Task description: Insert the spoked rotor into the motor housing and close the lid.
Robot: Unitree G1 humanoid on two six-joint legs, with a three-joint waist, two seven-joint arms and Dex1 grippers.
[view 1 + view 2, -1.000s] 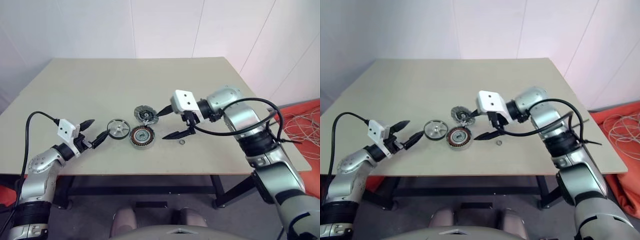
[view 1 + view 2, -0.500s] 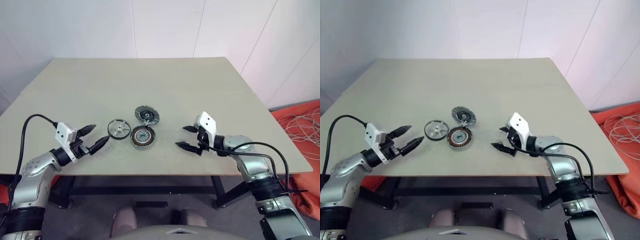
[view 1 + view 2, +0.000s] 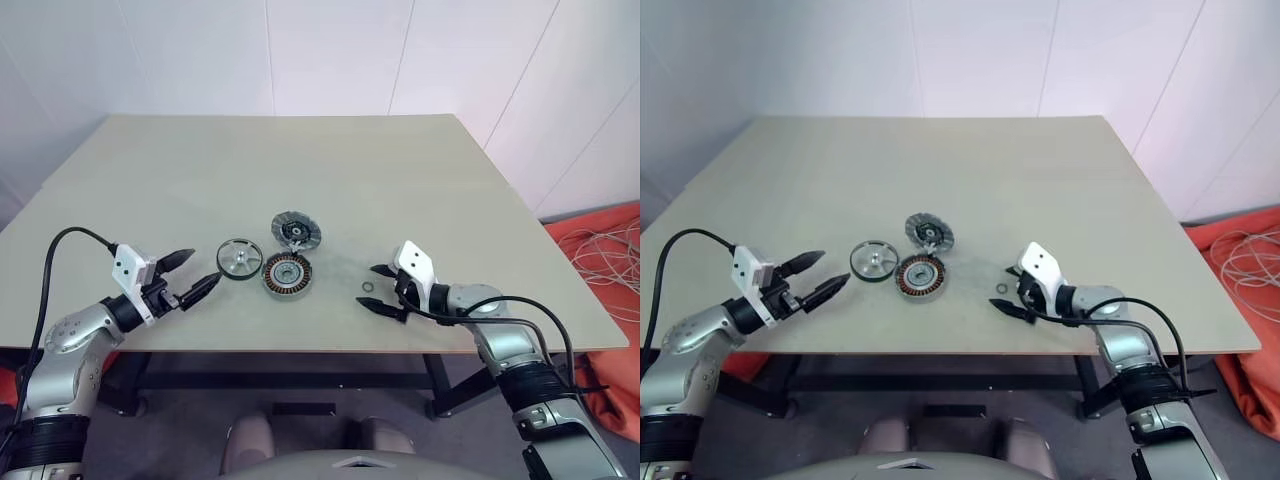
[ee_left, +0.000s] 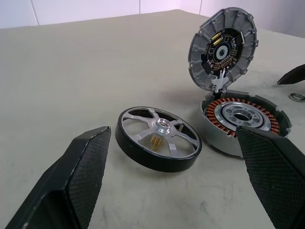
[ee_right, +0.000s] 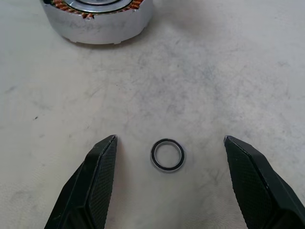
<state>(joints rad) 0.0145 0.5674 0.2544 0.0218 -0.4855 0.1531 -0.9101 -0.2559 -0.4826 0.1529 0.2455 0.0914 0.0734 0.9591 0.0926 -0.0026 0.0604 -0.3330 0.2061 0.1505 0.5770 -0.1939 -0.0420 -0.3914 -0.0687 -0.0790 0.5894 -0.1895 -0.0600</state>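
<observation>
Since a second ago, right end effector (image 3: 377, 289) has dropped from the lid (image 3: 296, 230) to the bench (image 3: 400, 170), open astride a small ring (image 5: 167, 154). Left end effector (image 3: 194, 274), open and empty, faces the rotor (image 3: 238, 257) lying beside the housing (image 3: 287, 274), likely lining up a grasp.

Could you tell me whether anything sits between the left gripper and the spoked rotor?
Nothing visible does: the open left gripper faces the spoked rotor across bare table, with the motor housing beyond it.

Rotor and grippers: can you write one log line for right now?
spoked rotor: flat on table, beside motor housing | lid: raised | left gripper: open, empty | right gripper: open, straddling small ring
</observation>
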